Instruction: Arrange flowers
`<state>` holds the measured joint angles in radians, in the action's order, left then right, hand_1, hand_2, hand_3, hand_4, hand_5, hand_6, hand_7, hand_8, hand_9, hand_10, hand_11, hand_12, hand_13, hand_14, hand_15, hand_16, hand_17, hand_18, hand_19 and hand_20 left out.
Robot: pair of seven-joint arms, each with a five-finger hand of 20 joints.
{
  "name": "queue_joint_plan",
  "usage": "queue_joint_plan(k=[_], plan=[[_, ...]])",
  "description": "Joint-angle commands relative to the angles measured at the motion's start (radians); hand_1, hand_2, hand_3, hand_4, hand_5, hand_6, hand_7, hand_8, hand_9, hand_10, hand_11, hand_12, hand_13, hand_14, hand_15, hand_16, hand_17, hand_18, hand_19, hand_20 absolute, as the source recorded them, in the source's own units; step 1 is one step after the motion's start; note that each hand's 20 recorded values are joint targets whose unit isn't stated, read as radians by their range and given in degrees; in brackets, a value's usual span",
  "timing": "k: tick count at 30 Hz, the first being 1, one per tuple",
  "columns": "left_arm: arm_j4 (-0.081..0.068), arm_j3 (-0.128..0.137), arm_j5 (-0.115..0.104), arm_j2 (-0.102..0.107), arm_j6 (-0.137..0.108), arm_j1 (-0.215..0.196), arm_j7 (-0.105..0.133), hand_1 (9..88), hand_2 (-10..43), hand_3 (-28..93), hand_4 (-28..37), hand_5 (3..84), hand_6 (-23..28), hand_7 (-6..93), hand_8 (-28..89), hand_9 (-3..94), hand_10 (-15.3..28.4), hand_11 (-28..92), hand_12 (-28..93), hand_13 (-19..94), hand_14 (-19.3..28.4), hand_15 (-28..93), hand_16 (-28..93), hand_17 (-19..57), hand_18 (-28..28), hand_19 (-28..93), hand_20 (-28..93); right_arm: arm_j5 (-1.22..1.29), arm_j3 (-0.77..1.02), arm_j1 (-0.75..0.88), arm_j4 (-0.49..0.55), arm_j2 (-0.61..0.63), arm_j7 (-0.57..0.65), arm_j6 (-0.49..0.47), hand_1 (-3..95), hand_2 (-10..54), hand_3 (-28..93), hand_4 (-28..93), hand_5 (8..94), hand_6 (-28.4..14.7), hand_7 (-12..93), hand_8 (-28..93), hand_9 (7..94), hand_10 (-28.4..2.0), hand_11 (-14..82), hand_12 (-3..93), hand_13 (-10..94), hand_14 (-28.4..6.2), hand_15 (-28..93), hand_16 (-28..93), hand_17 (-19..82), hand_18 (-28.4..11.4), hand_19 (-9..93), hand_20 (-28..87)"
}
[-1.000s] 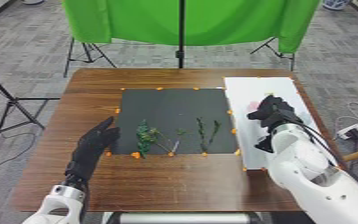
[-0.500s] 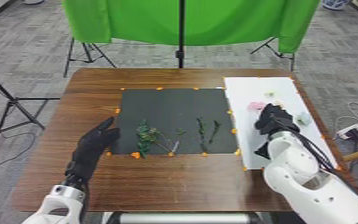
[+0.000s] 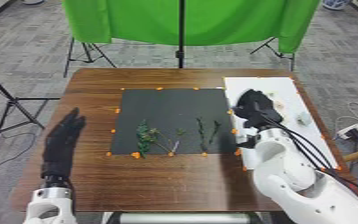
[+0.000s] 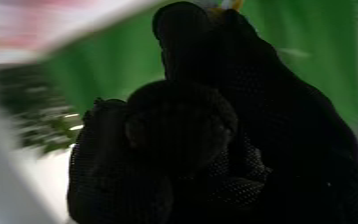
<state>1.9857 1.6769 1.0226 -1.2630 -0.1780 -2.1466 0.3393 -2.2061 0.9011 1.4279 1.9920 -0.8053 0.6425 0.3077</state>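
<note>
In the head view my right hand (image 3: 257,104) is over the white board's left part, beside the dark board (image 3: 171,107). A white flower (image 3: 303,118) and a pale flower (image 3: 278,106) lie to its right. On the dark board are leafy green stems (image 3: 143,135), a thin pale stem (image 3: 175,146) and dark green stems (image 3: 215,131). In the right wrist view my right hand (image 4: 273,110) has its fingertips together on a small white and yellow thing (image 4: 226,5). My left hand (image 3: 62,137), fingers straight, is left of the dark board.
The white board (image 3: 251,85) lies along the right side of the brown table (image 3: 171,180). Orange tape (image 3: 136,155) marks the dark board's edge. A green cloth (image 3: 193,22) hangs on stands behind the table.
My right hand has moved left across the white board, from its middle to its left edge. My left hand has swung left and a little farther from the dark board.
</note>
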Motion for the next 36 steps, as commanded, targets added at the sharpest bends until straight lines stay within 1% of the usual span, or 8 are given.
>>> queue_joint_plan(k=[1,8,10,15,21,28,30,36], plan=[[0.004,0.022,-0.124,0.0,-0.046,-0.028,0.01,15.1,-0.4,66,-28.1,38.1,3.1,6.3,-4,38.2,11.6,9,16,26,13.7,7,6,1.0,12.4,1,19,0.212,-0.287,-0.406,-0.093,-0.178,-0.211,-0.05,64.3,-9.5,54,-9,80.4,-4.4,15,16,92.1,-11.3,18.8,34.5,94,-1.0,57,30,72,-6.2,93,46],[0.001,0.01,-0.123,-0.001,-0.026,-0.027,0.005,13.7,-0.2,66,-28.2,38.4,3.3,6.0,-4,38.5,11.8,10,16,26,13.9,7,6,1.0,12.2,1,19,0.282,-0.5,-0.544,-0.238,-0.311,-0.266,-0.125,63.2,-9.5,55,-9,80.2,-3.8,15,15,91.9,-10.8,18.8,34.5,94,-0.9,58,30,72,-6.3,93,47],[0.004,0.011,-0.123,-0.003,-0.019,-0.032,0.002,13.7,-0.2,66,-28.2,38.4,3.3,6.0,-4,38.5,11.8,10,16,26,14.0,7,6,0.8,12.3,1,19,0.294,-0.527,-0.559,-0.275,-0.346,-0.273,-0.168,63.0,-9.5,55,-10,80.0,-3.6,16,15,91.8,-10.6,18.9,34.6,94,-0.9,58,30,72,-6.5,93,48],[-0.001,0.002,-0.121,-0.001,-0.005,-0.022,-0.006,13.6,-0.3,66,-28.3,38.3,3.3,6.0,-4,38.4,11.9,10,16,26,14.2,8,7,0.6,12.5,2,19,0.287,-0.582,-0.588,-0.369,-0.405,-0.283,-0.169,62.5,-9.5,55,-10,79.5,-3.4,16,15,91.5,-10.7,19.1,34.5,94,-1.0,58,30,72,-6.6,93,48],[0.004,0.006,-0.119,-0.003,0.013,-0.036,-0.006,13.4,-0.4,66,-28.3,38.3,3.3,6.3,-4,38.6,11.8,11,16,27,14.5,9,7,0.4,12.7,2,19,0.272,-0.61,-0.6,-0.432,-0.43,-0.274,-0.195,62.0,-9.5,55,-11,79.1,-3.1,16,14,91.1,-10.9,20.1,34.4,94,-1.1,58,30,72,-6.8,93,49],[-0.002,0.005,-0.11,-0.005,0.044,-0.029,-0.026,13.7,-0.5,66,-28.3,38.3,3.4,6.4,-4,38.8,11.8,11,17,27,15.2,10,7,0.2,13.1,3,19,0.254,-0.62,-0.597,-0.454,-0.431,-0.27,-0.22,60.7,-9.5,52,-11,76.7,-3.2,14,11,89.6,-11.0,21.0,34.0,94,-1.2,57,31,71,-7.0,93,49],[-0.003,0.002,-0.107,-0.003,0.044,-0.023,-0.031,13.7,-0.7,66,-28.3,38.2,3.4,6.4,-4,38.8,11.8,11,17,27,15.3,11,7,0.1,13.1,3,19,0.248,-0.614,-0.593,-0.448,-0.43,-0.27,-0.247,59.9,-9.5,51,-11,75.5,-3.4,13,10,89.5,-11.0,20.2,34.9,94,-1.2,56,32,71,-7.1,93,50],[-0.006,-0.001,-0.1,-0.002,0.055,-0.017,-0.041,13.9,-0.8,66,-28.3,38.1,3.3,6.5,-4,39.1,11.9,12,17,27,15.4,12,6,0.0,13.2,3,19,0.241,-0.594,-0.578,-0.428,-0.417,-0.272,-0.245,55.5,-9.5,55,-14,71.7,-2.4,13,5,88.1,-10.3,19.2,36.3,94,-1.4,55,33,70,-7.4,93,49]])
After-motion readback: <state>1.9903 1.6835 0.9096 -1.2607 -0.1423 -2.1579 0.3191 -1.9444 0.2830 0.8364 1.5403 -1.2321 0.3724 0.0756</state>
